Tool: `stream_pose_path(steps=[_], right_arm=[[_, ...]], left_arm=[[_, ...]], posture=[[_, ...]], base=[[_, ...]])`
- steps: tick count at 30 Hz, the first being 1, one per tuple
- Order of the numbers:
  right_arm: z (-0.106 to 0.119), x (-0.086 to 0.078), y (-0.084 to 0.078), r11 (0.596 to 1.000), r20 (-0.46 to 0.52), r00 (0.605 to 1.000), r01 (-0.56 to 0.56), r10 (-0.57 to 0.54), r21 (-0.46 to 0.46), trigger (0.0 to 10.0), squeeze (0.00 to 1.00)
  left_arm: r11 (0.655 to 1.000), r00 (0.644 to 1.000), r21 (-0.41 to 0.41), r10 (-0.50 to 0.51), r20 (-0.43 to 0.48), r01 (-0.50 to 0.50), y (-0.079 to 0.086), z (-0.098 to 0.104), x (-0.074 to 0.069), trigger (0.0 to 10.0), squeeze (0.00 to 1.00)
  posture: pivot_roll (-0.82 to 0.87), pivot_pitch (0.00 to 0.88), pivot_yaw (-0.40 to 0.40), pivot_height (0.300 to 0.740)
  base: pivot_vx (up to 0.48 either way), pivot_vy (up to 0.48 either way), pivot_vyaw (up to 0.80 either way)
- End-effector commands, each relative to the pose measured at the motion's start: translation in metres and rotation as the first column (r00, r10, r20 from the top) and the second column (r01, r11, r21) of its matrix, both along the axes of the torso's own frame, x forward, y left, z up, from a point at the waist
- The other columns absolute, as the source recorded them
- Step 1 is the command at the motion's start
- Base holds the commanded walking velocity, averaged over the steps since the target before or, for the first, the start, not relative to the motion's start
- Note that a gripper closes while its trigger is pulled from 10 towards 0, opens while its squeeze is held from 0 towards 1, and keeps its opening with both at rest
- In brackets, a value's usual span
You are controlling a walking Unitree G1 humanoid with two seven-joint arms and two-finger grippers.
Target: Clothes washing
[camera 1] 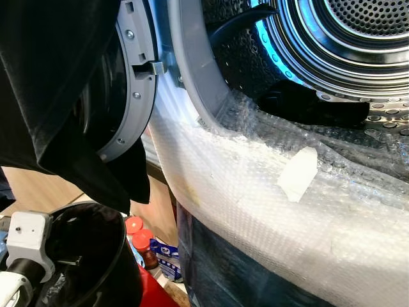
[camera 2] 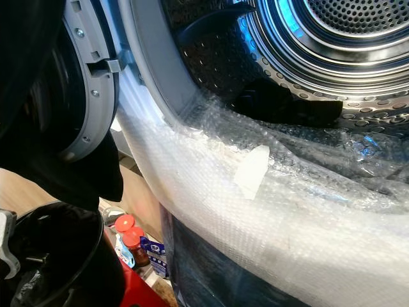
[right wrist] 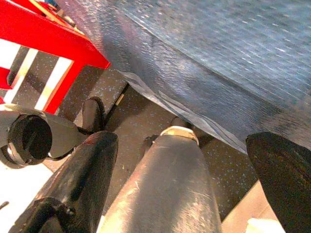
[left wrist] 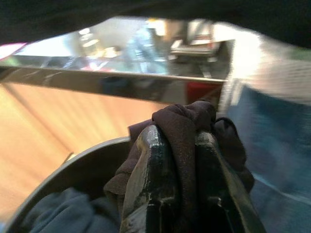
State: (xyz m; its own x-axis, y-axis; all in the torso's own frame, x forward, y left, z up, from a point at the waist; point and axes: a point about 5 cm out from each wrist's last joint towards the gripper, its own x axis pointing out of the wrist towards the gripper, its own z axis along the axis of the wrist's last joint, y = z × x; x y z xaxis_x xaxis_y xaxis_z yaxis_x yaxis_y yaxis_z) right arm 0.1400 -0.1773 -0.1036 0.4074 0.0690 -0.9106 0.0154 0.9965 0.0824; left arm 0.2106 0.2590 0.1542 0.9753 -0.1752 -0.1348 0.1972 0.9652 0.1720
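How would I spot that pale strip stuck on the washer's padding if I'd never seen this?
Start at the washing machine's round steel drum. Just below its opening, bubble wrap is draped over the front rim. On that wrap sits a small piece of tape, tilted; it is flat, matte and cream-white, unlike the shiny, bumpy clear plastic around it.

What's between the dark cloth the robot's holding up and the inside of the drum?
In the left eye view, bubble wrap draped over the washer's door rim lies between the black cloth and the drum.

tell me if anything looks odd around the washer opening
Bubble wrap is draped over the lower rim of the washer's door opening, held by a strip of tape. That padding is unusual on a machine. A dark garment already lies in the drum.
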Motion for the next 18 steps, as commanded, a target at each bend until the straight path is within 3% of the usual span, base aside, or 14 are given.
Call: stream_pose_path(steps=[1,2,6,7,8,11,12,15,16,17,18], right_arm=[[-0.001,-0.002,0.004,1.0,-0.005,1.0,0.001,-0.001,0.008,10.0,0.0],[-0.001,-0.002,0.005,1.0,-0.005,1.0,0.0,0.0,0.008,10.0,0.0],[-0.001,-0.002,0.005,1.0,-0.005,1.0,-0.001,0.001,0.009,10.0,0.0],[-0.001,-0.001,0.006,1.0,-0.003,1.0,-0.006,0.006,0.009,10.0,0.0],[-0.001,-0.001,0.006,1.0,-0.003,1.0,-0.008,0.008,0.01,10.0,0.0],[0.0,0.001,0.006,1.0,0.002,1.0,0.003,-0.003,0.012,10.0,0.0],[0.0,0.002,0.007,1.0,0.007,1.0,0.01,-0.01,0.014,10.0,0.0],[0.0,0.002,0.008,1.0,0.008,1.0,0.018,-0.018,0.017,10.0,0.0],[0.0,0.001,0.008,1.0,0.007,1.0,0.019,-0.019,0.018,10.0,0.0],[0.0,0.001,0.008,1.0,0.006,1.0,0.019,-0.019,0.018,10.0,0.0],[-0.001,0.0,0.008,1.0,0.004,1.0,0.024,-0.024,0.019,10.0,0.0]], left_arm=[[0.987,0.987,0.004,-0.162,-0.012,0.162,-0.017,0.012,0.005,0.0,0.0],[0.975,0.974,0.0,-0.224,-0.023,0.224,-0.025,0.015,0.008,0.0,0.0],[0.95,0.949,-0.008,-0.313,-0.045,0.313,-0.037,0.017,0.014,0.0,0.0],[0.897,0.894,-0.021,-0.442,-0.08,0.441,-0.056,0.018,0.02,0.0,0.0],[0.866,0.861,-0.032,-0.499,-0.099,0.498,-0.064,0.018,0.022,0.0,0.0],[0.838,0.831,-0.039,-0.546,-0.109,0.545,-0.072,0.018,0.025,0.0,0.0],[0.794,0.783,-0.047,-0.606,-0.139,0.606,-0.081,0.017,0.029,0.0,0.0],[0.721,0.703,-0.042,-0.686,-0.188,0.692,-0.096,0.013,0.033,0.0,0.0],[0.66,0.64,-0.043,-0.741,-0.203,0.75,-0.107,0.013,0.033,0.0,0.0],[0.643,0.622,-0.044,-0.754,-0.211,0.765,-0.11,0.014,0.033,0.0,0.0],[0.583,0.558,-0.061,-0.8,-0.22,0.811,-0.122,0.015,0.031,0.0,0.0]], posture=[[0.12,0.002,0.093,0.74],[0.11,0.0,0.094,0.74],[0.11,0.0,0.094,0.74],[0.11,0.0,0.096,0.74],[0.11,0.0,0.098,0.74],[0.1,0.0,0.104,0.74],[0.09,0.0,0.108,0.74],[0.1,0.0,0.111,0.74],[0.09,0.0,0.112,0.74],[0.09,0.0,0.112,0.74],[0.09,0.001,0.116,0.74]], base=[[0.0,0.0,0.0],[0.0,0.0,0.0],[0.0,0.0,0.0],[0.0,0.0,0.0],[0.0,0.0,0.0],[0.0,0.0,0.0],[0.0,0.0,0.0],[0.0,0.0,0.0],[0.0,0.0,0.0],[0.0,0.0,0.0],[0.0,0.0,0.0]])
